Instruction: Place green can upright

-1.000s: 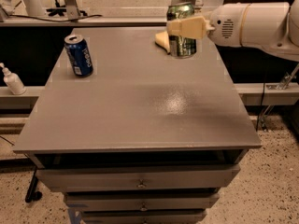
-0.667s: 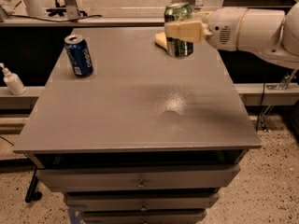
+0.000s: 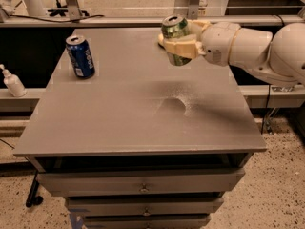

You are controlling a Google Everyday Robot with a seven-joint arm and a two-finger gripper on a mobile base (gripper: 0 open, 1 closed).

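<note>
The green can (image 3: 174, 30) is held nearly upright in the air, its silver top facing up, above the far right part of the grey table (image 3: 119, 118). My gripper (image 3: 178, 46) is shut on the green can, with cream fingers (image 3: 183, 47) wrapped around its middle. The white arm comes in from the right. The can's shadow falls on the table top below it, so the can is clear of the surface.
A blue Pepsi can (image 3: 80, 56) stands upright at the far left of the table. A white pump bottle (image 3: 12, 81) stands on a lower ledge at the left. Drawers (image 3: 143, 187) sit under the table top. Metal frames stand behind the table.
My gripper has carried the green can forward and to the left, away from the table's far right corner, and a little lower above the surface.
</note>
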